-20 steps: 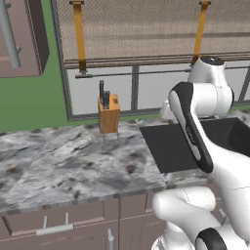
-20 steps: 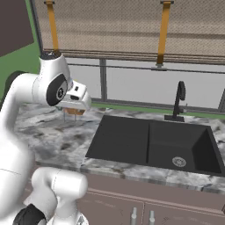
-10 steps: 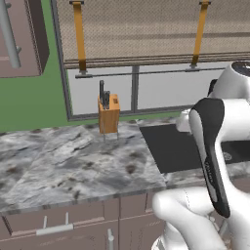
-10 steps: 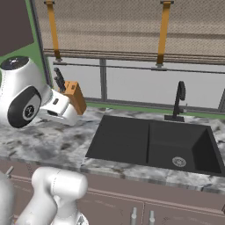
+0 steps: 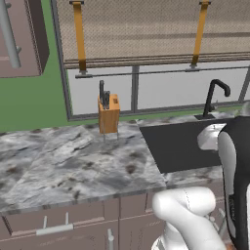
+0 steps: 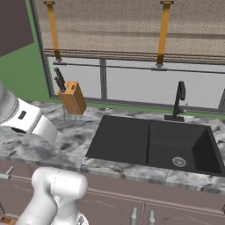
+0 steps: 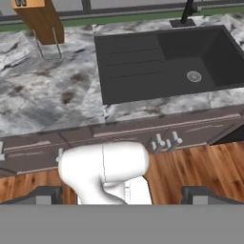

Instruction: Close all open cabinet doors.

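An upper cabinet door (image 5: 19, 41), mauve-brown with a long vertical silver bar handle (image 5: 10, 34), hangs at the top left over the counter; I cannot tell whether it stands ajar. The right base view shows a dark brown panel of that cabinet (image 6: 13, 26). Two lower cabinet doors (image 7: 164, 136) under the sink look shut, with their handles side by side. My gripper (image 7: 123, 196) is open, its fingertips (image 7: 44, 194) far apart, holding nothing, and it looks down from behind over the counter. My arm (image 5: 237, 185) fills the right edge.
A marble counter (image 5: 58, 161) carries a wooden knife block (image 5: 108, 113). The black sink (image 6: 151, 143) with its black tap (image 6: 179, 99) lies to the right. A blind-covered window runs behind. Drawer fronts (image 5: 53, 222) sit below. A dark gap (image 7: 232, 136) shows under the counter's right end.
The arm has swung away from the knife block, back and down toward the base. The hand has left the space over the counter. The scene itself has not shifted.
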Motion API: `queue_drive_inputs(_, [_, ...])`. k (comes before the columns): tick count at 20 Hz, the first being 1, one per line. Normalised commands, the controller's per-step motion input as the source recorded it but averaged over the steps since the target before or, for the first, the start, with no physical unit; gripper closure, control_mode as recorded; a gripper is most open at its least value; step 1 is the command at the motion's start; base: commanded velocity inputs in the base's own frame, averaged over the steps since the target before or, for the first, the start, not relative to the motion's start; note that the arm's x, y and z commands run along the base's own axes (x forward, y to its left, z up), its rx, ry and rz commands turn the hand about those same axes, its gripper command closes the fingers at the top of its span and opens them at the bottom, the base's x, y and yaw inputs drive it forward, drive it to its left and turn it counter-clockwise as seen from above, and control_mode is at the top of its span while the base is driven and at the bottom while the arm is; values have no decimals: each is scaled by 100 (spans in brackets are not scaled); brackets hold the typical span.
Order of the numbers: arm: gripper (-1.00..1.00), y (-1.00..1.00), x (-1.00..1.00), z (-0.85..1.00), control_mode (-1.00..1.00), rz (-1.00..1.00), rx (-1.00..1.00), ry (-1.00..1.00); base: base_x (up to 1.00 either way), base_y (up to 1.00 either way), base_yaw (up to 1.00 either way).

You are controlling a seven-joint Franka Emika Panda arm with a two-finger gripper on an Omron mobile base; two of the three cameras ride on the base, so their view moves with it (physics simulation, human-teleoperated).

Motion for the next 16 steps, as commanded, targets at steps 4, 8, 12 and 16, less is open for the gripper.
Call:
queue_drive_inputs(4, [-100, -3, -56, 25, -100, 1, 1, 0, 0, 0, 0])
queue_drive_inputs(8, [-100, -1, -2, 17, -100, 0, 7, 0, 0, 0, 0])
queue_drive_inputs(12, [-100, -1, 2, 1, -100, 0, 2, 0, 0, 0, 0])
queue_drive_inputs(16, [-100, 1, 0, 0, -100, 0, -10, 3, 0, 0, 0])
